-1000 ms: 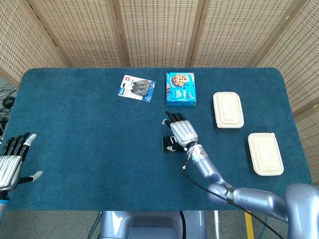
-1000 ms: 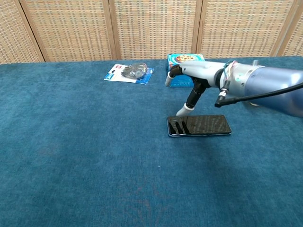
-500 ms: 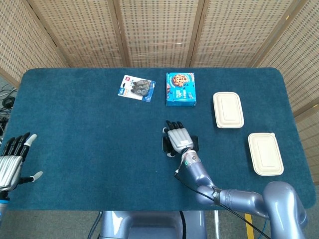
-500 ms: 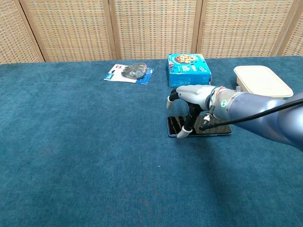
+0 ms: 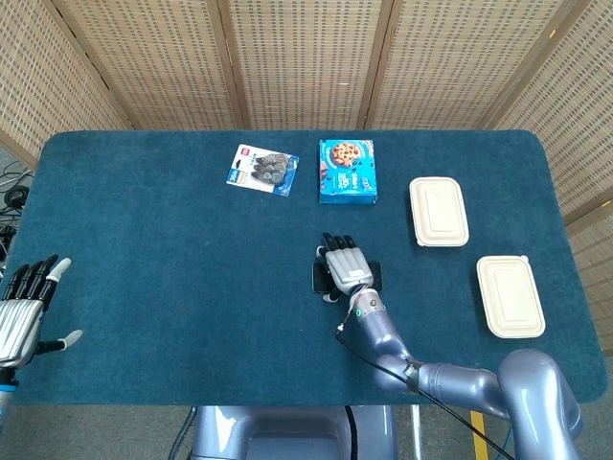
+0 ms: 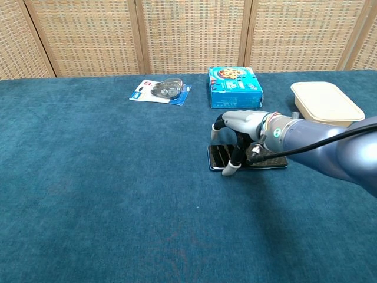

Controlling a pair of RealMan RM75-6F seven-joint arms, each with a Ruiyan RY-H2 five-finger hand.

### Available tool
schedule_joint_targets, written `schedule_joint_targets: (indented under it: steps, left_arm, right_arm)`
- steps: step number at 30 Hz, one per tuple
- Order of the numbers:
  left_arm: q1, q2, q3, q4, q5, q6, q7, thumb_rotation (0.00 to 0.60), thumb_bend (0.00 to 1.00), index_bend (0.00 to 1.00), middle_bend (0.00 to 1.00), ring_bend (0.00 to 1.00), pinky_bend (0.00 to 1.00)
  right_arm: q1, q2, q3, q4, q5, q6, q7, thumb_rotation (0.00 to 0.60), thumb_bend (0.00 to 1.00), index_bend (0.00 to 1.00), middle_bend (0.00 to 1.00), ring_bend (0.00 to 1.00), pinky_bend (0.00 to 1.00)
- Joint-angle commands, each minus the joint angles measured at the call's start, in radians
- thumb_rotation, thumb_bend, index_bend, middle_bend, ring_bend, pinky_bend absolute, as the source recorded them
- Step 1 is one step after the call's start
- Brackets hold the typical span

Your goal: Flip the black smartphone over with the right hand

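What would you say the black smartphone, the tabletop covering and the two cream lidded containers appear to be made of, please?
Black smartphone: glossy glass or plastic, since its surface mirrors the right hand; the weave pattern is a reflection of the woven screen behind.
Tabletop covering: teal felt or short-pile fabric, matte and fuzzy.
Cream lidded containers: probably moulded pulp or foam, matte with soft ridged lids; hard to tell which.

Matt, napped teal cloth over the bench (image 6: 88, 194). Glossy black glass on the smartphone (image 6: 265, 157), mirroring the fingers (image 6: 231, 168). Smooth silver metal-look shell on the right hand (image 6: 244, 127). Printed cardboard cookie box (image 6: 234, 86); matt cream plastic container (image 6: 325, 99).
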Motion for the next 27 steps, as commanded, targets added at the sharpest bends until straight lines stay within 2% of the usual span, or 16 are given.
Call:
schedule_joint_targets:
  steps: [1, 6, 9, 11, 13, 21, 27]
  left_arm:
    - [0.0, -0.001, 0.0, 0.001, 0.001, 0.002, 0.0, 0.6, 0.0, 0.0, 0.0, 0.0, 0.0]
    - [0.001, -0.002, 0.0, 0.001, 0.001, 0.004, 0.0, 0.6, 0.0, 0.0, 0.0, 0.0, 0.0]
    - [0.001, -0.003, 0.0, 0.002, 0.0, 0.005, 0.001, 0.6, 0.0, 0.0, 0.0, 0.0, 0.0]
    - [0.001, -0.003, 0.0, 0.002, 0.0, 0.004, 0.002, 0.6, 0.0, 0.0, 0.0, 0.0, 0.0]
    - [0.0, -0.003, 0.0, 0.002, 0.0, 0.004, 0.003, 0.6, 0.0, 0.0, 0.0, 0.0, 0.0]
    - [0.0, -0.002, 0.001, 0.0, -0.001, 0.003, 0.003, 0.6, 0.0, 0.0, 0.0, 0.0, 0.0]
    - [-0.001, 0.0, 0.002, -0.001, -0.001, 0.001, 0.002, 0.6, 0.0, 0.0, 0.0, 0.0, 0.0]
  right_arm:
    - [0.005, -0.004, 0.0, 0.009, 0.012, -0.007, -0.006, 0.6, 0.15, 0.25, 0.0, 0.0, 0.0]
    - [0.011, -0.003, 0.0, 0.018, 0.026, -0.018, -0.008, 0.6, 0.23, 0.28, 0.0, 0.0, 0.0]
    - [0.012, -0.001, -0.001, 0.02, 0.027, -0.024, -0.006, 0.6, 0.3, 0.35, 0.0, 0.0, 0.0]
    - [0.012, 0.001, 0.001, 0.019, 0.029, -0.028, -0.001, 0.6, 0.39, 0.43, 0.0, 0.0, 0.0]
    - [0.011, 0.005, 0.001, 0.014, 0.028, -0.037, 0.006, 0.6, 0.43, 0.47, 0.0, 0.0, 0.0]
    - [0.003, 0.017, -0.001, -0.014, -0.023, -0.031, 0.046, 0.6, 0.44, 0.5, 0.0, 0.0, 0.0]
    - [-0.026, 0.039, 0.018, -0.068, -0.145, -0.003, 0.143, 0.6, 0.44, 0.5, 0.0, 0.0, 0.0]
